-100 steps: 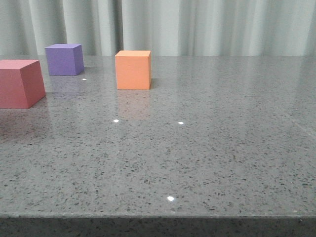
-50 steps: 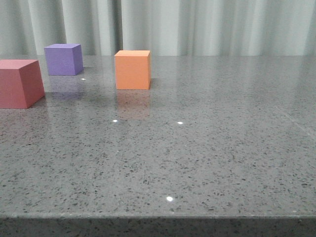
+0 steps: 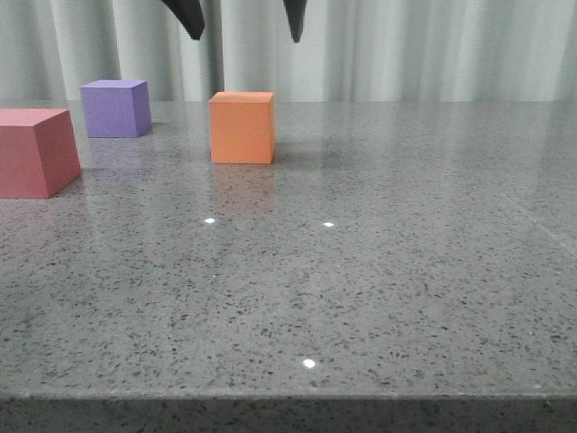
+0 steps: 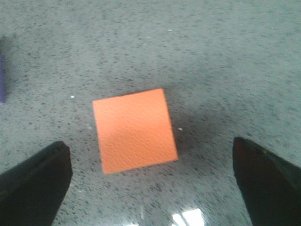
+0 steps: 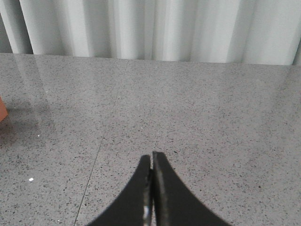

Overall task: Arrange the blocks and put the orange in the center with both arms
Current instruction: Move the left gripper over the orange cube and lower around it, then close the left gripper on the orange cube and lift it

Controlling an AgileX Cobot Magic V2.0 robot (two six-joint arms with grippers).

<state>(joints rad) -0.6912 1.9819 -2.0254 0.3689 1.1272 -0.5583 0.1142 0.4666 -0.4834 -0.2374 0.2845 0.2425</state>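
The orange cube [image 3: 242, 127] stands on the grey table, back centre-left; it also shows from above in the left wrist view [image 4: 134, 130]. The purple cube [image 3: 114, 108] is at the back left, with only a sliver [image 4: 2, 77] in the left wrist view. The red-pink cube [image 3: 36, 152] is at the left edge, nearer. My left gripper [image 3: 243, 34] hangs open above the orange cube, its two black fingertips [image 4: 35, 176] spread wide and empty. My right gripper [image 5: 151, 157] is shut and empty over bare table; it is out of the front view.
The grey speckled tabletop [image 3: 361, 271] reaches to a front edge near the camera. Pale curtains [image 3: 406, 45] hang behind the table. A sliver of the orange cube [image 5: 2, 108] shows at the edge of the right wrist view.
My left gripper's two fingertips have come down into the top of the front view above the orange cube. The cubes have not moved.
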